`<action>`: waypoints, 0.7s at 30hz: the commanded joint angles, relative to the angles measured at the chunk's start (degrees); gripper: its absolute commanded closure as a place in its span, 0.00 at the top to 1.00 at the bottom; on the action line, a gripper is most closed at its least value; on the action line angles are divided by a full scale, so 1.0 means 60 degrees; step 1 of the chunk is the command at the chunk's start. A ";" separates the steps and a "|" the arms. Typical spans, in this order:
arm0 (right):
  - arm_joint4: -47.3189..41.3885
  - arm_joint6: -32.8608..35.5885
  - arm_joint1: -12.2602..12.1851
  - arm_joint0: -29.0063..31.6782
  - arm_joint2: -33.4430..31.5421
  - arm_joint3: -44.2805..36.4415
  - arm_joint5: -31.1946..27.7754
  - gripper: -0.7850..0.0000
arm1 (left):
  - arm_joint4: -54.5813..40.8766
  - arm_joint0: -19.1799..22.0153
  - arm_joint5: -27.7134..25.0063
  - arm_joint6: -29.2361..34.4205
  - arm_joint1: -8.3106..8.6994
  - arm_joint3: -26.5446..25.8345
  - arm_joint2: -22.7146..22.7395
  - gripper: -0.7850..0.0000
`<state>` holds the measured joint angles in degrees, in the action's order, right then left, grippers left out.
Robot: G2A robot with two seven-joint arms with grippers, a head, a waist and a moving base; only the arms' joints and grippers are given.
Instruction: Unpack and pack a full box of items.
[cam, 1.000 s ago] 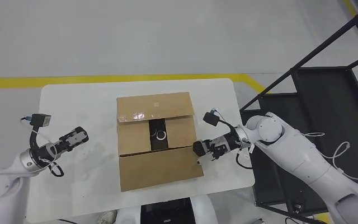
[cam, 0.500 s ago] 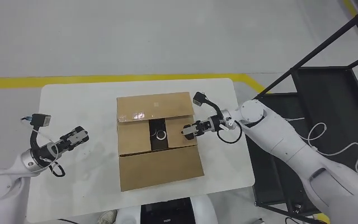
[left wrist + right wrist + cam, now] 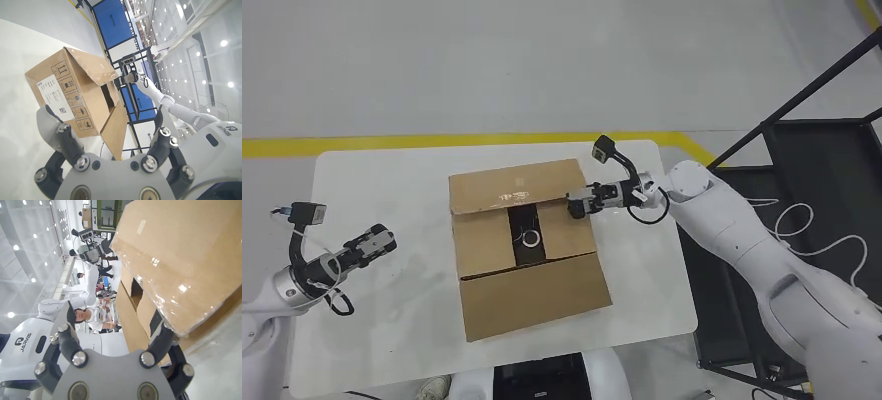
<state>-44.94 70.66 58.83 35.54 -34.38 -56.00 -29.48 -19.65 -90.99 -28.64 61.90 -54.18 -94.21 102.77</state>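
The box (image 3: 527, 300) sits mid-table (image 3: 382, 180), turned slightly askew. This looks like the unpacking stage, with the flaps being opened. The near flap (image 3: 532, 295) lies folded out toward the near edge. The far flap (image 3: 514, 187) lies over the top, and the two side flaps (image 3: 482, 240) are folded in with a dark gap between them.

The right gripper (image 3: 579, 203) is at the far flap's right corner. In its wrist view its fingers are spread, not clamped on anything. One finger (image 3: 157, 321) is tucked against the taped edge of that flap (image 3: 179, 256).

The left gripper (image 3: 375, 243) hangs over the table's left side, well apart from the box. Its fingers are spread and it holds nothing (image 3: 103, 111).

Through the gap a small pale ring (image 3: 530, 240) shows inside. What it is, and what else is packed there, cannot be told.

The next move probably calls for catching the far flap's edge and swinging it back toward the far side. The side flaps would then be parted. The box may slide under that push, so the idle left arm could steady it.
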 commanded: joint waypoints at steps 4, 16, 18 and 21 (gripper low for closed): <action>-0.0093 -0.0122 0.0150 -0.0180 -0.0287 -0.0040 -0.0567 1.00 | 0.0034 0.0009 0.0029 -0.0064 0.0012 -0.0015 -0.0092 1.00; 0.1042 -0.2562 0.0995 -0.1254 -0.0133 0.0792 -0.0816 1.00 | 0.0033 -0.0074 0.0117 -0.0156 0.0072 -0.0054 0.0082 1.00; 0.1586 -0.3122 0.1162 -0.1464 -0.0011 0.1111 -0.0831 1.00 | 0.0017 -0.0109 0.0127 -0.0164 0.0081 -0.0047 0.0120 1.00; 0.2332 -0.3982 0.1388 -0.1676 0.0133 0.1559 -0.0906 1.00 | -0.0030 -0.0150 0.0153 -0.0166 0.0091 -0.0032 0.0137 1.00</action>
<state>-33.10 49.10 66.66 25.99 -33.89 -47.75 -34.68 -19.69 -91.80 -27.82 60.88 -53.66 -94.43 103.59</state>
